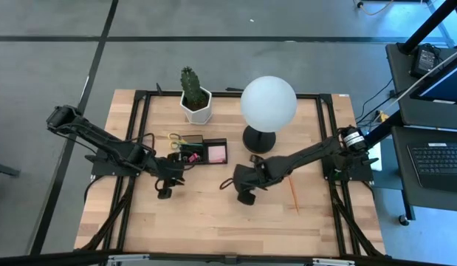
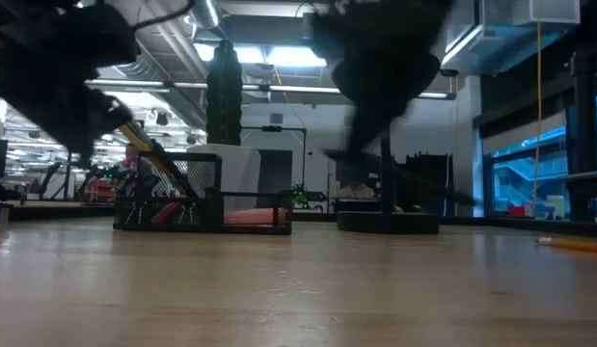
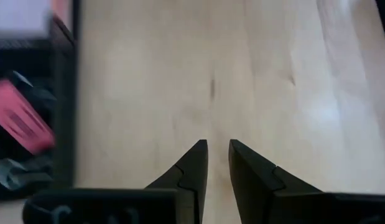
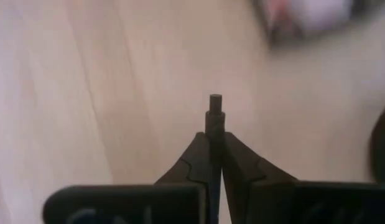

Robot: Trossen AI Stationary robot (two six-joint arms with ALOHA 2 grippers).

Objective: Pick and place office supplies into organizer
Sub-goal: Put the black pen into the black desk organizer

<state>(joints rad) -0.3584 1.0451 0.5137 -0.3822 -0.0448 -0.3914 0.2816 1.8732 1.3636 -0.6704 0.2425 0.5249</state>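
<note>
1. Two pincers over tabletop; right pincer clamped on a thin dark pen, stub end poking out past the fingertips. In high view, right pincer near centre, between lamp base and front edge.
2. Key relation: organizer lies left of and a bit behind right pincer, near but apart. Judged: carry goes leftward and toward the back.
3. Pen axis roughly in line with the fingers per wrist view; tilt vs. tabletop can't tell.
4. Left pincer slightly parted, nothing between fingers, bare wood ahead. In high view, left pincer just in front of organizer's left end; nearer to it than the right, but empty.
5. Orange pencil flat on tabletop right of right pincer, long axis front-to-back; right arm nearer.
6. Organizer already holds pink pad and scissors.
</note>
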